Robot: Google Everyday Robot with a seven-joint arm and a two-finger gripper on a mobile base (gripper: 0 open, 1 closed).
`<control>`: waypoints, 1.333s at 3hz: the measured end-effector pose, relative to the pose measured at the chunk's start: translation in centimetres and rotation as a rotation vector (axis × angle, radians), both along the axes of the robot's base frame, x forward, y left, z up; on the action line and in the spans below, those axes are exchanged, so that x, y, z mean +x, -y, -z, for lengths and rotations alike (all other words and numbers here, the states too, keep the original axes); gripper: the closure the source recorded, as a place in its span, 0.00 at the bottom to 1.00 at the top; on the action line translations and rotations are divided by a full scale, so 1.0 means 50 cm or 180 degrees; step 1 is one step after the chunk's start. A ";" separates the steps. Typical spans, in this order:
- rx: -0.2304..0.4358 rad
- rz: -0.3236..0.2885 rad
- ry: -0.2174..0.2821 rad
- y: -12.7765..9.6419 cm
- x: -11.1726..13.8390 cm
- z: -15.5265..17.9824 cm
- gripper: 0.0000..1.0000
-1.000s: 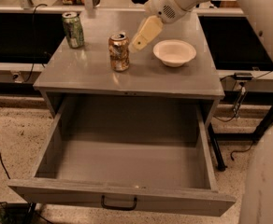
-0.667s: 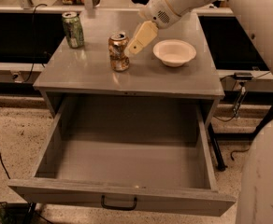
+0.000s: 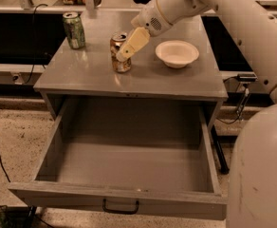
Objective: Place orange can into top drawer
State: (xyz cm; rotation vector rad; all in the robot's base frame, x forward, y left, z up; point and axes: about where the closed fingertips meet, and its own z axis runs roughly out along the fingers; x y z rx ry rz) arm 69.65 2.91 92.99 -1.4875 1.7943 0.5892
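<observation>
The orange can [image 3: 120, 64] stands upright on the grey cabinet top [image 3: 176, 82], left of centre. My gripper [image 3: 128, 45] comes in from the upper right and overlaps the can's upper right side, right at the can. The top drawer [image 3: 119, 196] is pulled wide open below the cabinet top. Its inside is bare, and its dark handle [image 3: 121, 207] sits at the centre of the front panel.
A green can [image 3: 74, 30] stands at the cabinet top's back left corner. A white bowl [image 3: 177, 53] sits to the right of the orange can. My white arm [image 3: 233, 18] crosses the upper right, and my base [image 3: 262, 170] fills the lower right. Cables lie on the floor at left.
My gripper has moved left and down from between the bowl and the orange can until it overlaps the can. The can, the bowl and the drawer have not moved.
</observation>
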 end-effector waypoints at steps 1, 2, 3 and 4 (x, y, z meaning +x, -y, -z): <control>0.0035 -0.0057 -0.0092 -0.022 0.005 0.020 0.00; 0.0055 -0.0070 -0.0145 -0.035 0.011 0.039 0.00; 0.0078 -0.0126 -0.0142 -0.050 0.013 0.055 0.00; 0.0057 -0.0173 -0.0134 -0.057 0.015 0.072 0.18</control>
